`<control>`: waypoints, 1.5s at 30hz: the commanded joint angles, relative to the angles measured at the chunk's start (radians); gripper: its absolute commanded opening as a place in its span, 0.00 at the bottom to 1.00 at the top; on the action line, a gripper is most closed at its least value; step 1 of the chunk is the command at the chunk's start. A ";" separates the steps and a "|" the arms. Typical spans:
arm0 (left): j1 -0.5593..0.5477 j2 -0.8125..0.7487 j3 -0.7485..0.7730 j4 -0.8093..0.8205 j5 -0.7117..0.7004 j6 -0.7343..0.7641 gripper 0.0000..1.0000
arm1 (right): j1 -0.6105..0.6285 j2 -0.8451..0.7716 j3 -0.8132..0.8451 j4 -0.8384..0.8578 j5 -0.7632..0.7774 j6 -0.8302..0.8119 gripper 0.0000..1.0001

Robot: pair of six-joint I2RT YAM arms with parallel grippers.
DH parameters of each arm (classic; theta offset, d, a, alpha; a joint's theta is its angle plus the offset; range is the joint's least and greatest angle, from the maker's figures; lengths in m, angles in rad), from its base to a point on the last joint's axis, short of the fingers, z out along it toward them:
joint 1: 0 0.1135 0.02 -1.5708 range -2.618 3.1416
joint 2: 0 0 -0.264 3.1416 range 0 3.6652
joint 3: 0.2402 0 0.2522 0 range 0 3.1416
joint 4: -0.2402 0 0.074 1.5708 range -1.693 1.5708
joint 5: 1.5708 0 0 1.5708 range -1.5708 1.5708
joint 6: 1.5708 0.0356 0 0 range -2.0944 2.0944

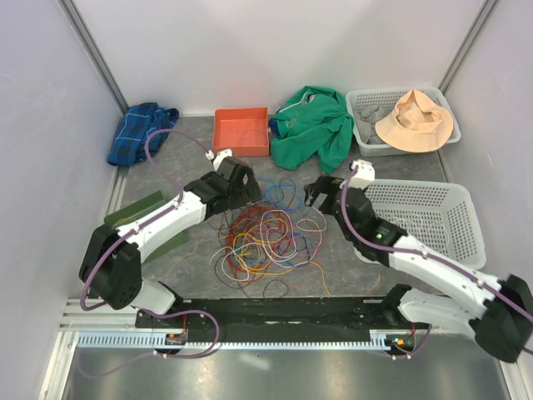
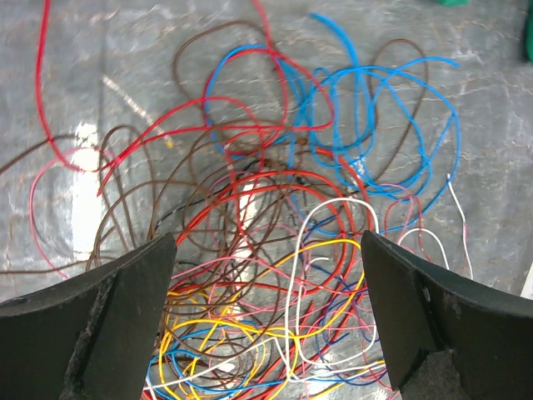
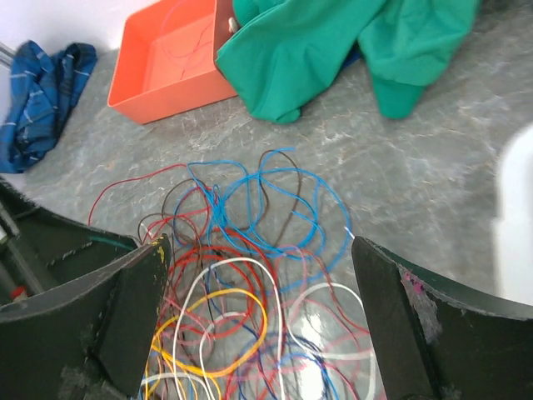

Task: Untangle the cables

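At the centre of the grey marbled worktop (image 1: 191,250) lies the heap of cables (image 1: 266,237), thin red, yellow, orange, blue, purple and white wires looped over one another. At the heap's upper left edge, the left fingers (image 1: 250,190) hang spread wide, grasping nothing. The left wrist view looks down between them onto red, blue, brown, white and yellow loops. At the heap's upper right, the right fingers (image 1: 315,193) are likewise released and bare, with blue, brown and red loops showing between them in the right wrist view. Along the top of the frame, from left to right, sit a blue plaid cloth (image 1: 140,132), an orange tray (image 1: 241,148), a green garment (image 1: 315,125) at the tray's right side, and a white basket (image 1: 360,98) holding a peach sun hat (image 1: 414,121). A second white basket (image 1: 433,218) stands at the right, beside the right arm.
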 commanded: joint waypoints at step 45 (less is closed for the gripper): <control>0.024 -0.305 0.399 0.108 0.683 0.077 0.02 | 0.003 -0.440 -0.145 0.267 -0.589 -0.101 0.96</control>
